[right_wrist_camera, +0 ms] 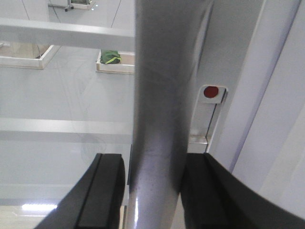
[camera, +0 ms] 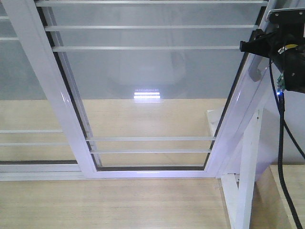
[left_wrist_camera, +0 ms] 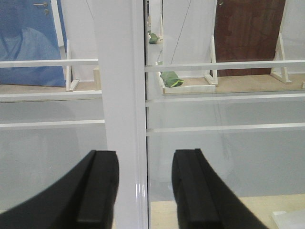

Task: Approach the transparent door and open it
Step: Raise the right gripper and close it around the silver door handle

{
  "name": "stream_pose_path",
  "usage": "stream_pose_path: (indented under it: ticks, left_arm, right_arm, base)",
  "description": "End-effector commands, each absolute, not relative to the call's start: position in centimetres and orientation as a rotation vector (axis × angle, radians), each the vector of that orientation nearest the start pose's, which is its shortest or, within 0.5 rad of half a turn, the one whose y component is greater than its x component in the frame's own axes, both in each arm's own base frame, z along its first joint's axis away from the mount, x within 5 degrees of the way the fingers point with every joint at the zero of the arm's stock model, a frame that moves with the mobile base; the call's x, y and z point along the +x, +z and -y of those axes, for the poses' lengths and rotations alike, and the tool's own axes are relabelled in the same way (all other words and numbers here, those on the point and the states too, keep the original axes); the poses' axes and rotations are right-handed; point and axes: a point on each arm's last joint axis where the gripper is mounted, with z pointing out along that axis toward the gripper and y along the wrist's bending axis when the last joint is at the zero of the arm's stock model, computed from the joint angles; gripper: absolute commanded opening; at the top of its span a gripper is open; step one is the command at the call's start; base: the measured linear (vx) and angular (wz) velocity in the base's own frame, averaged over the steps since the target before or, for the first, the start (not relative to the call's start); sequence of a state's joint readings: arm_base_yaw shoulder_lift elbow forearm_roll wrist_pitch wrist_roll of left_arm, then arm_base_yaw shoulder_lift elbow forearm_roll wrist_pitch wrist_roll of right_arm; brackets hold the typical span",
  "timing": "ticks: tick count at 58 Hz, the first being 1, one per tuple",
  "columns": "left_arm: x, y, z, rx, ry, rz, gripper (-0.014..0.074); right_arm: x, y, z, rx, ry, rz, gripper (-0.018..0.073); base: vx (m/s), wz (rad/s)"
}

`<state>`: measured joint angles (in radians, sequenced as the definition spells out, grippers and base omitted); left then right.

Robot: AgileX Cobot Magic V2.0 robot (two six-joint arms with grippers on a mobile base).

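Note:
The transparent door (camera: 152,86) fills the front view: clear glass in a glossy white frame (camera: 55,100) with thin white bars. Its grey-white pull handle (camera: 254,71) runs down the right side. In the right wrist view the handle (right_wrist_camera: 162,95) stands between the fingers of my right gripper (right_wrist_camera: 154,191). The right finger (right_wrist_camera: 200,191) touches it, and a thin gap shows at the left finger (right_wrist_camera: 107,191), so the gripper is open around it. My left gripper (left_wrist_camera: 145,191) is open in front of a white frame upright (left_wrist_camera: 121,95), holding nothing.
A barred glass panel without a handle (camera: 24,119) sits left of the door. A slanted white post (camera: 248,181) and a black cable (camera: 281,157) are at the right. A red lock dot (right_wrist_camera: 210,91) sits beside the handle. A green bag (left_wrist_camera: 171,79) lies beyond the glass.

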<state>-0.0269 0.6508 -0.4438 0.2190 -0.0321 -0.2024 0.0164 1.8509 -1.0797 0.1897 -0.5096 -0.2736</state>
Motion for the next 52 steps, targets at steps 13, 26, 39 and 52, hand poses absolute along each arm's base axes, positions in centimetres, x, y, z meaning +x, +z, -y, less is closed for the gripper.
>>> stream_pose_path:
  ticks: [13, 26, 39, 52]
  left_arm:
    - [14.1, 32.8, 0.7, 0.05, -0.039, -1.54, 0.0412]
    - [14.1, 32.8, 0.7, 0.05, -0.039, -1.54, 0.0412]
    - [14.1, 32.8, 0.7, 0.05, -0.039, -1.54, 0.0412]
    - [14.1, 32.8, 0.7, 0.05, -0.041, -1.534, 0.0412]
  right_arm:
    - [41.3, 25.8, -1.1, -0.146, -0.083, -1.631, 0.0328]
    - [41.2, 25.8, -1.6, -0.148, -0.008, -1.635, 0.0328]
    - [41.1, 25.7, -3.5, -0.218, 0.045, -1.633, 0.0328]
    - [40.9, 25.8, -5.6, -0.255, 0.086, -1.623, 0.0328]
  base:
    - [0.0, 0.0]
    - [0.0, 0.0]
    - [0.0, 0.0]
    - [0.0, 0.0]
